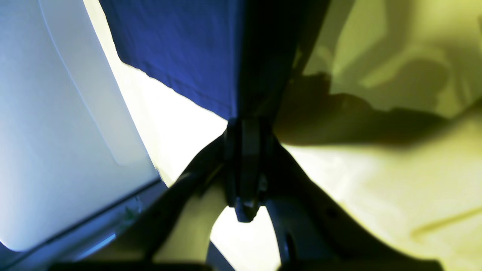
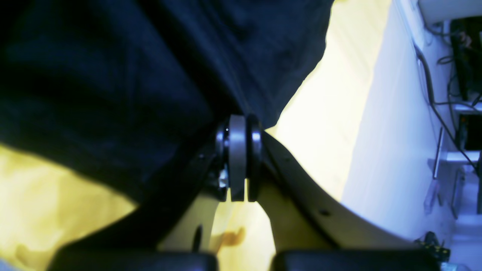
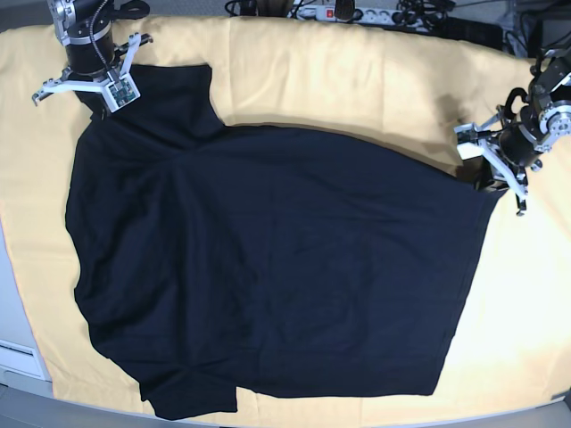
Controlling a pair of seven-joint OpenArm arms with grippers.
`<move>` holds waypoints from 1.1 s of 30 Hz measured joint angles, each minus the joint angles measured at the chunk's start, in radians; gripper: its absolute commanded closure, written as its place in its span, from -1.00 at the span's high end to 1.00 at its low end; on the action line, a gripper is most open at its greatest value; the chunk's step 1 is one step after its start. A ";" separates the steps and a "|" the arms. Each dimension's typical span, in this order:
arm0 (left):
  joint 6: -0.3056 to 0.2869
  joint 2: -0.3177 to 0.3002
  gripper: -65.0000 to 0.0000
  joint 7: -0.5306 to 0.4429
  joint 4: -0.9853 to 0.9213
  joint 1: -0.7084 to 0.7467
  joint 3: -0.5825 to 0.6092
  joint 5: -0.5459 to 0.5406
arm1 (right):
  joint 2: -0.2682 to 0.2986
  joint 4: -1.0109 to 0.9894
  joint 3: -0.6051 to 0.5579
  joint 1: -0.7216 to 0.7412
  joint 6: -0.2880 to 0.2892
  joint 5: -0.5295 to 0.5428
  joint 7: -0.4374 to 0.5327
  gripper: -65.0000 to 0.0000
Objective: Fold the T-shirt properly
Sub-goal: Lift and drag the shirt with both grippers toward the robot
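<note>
T-shirt (image 3: 268, 267) cloth is pinched between the pressed-together fingers of the right gripper (image 2: 238, 158), seen mid-frame in the right wrist view with dark fabric running out of the pads toward the upper left. A hem corner is likewise clamped in the shut fingers of the left gripper (image 1: 244, 158), the cloth rising from them toward the top centre of the left wrist view. In the base view, the right gripper (image 3: 100, 80) is placed at the garment's upper left corner and the left gripper (image 3: 500, 156) at its upper right corner. Outward from both grips, the black shirt is spread almost flat over the yellow table cloth (image 3: 357, 80), filling the middle of the frame. The fabric is judged soft, light and limp, likely to sag and wrinkle; corners and hems are judged the best holds.
</note>
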 measured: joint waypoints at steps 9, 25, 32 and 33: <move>0.000 -0.026 -1.00 0.078 0.115 0.005 0.000 -0.008 | -0.001 0.000 0.142 -0.116 0.000 0.009 -0.015 -1.00; -0.017 -0.098 -1.00 0.391 0.331 0.077 0.000 -0.063 | 0.006 0.001 0.183 -0.227 0.060 0.042 -0.037 -1.00; -0.049 -0.166 -1.00 0.467 0.390 0.166 0.000 -0.064 | 0.006 0.001 0.184 -0.227 0.081 0.042 -0.061 -1.00; -0.049 -0.173 -1.00 0.476 0.390 0.177 0.000 -0.063 | 0.006 0.001 0.184 -0.227 0.080 0.042 -0.061 -1.00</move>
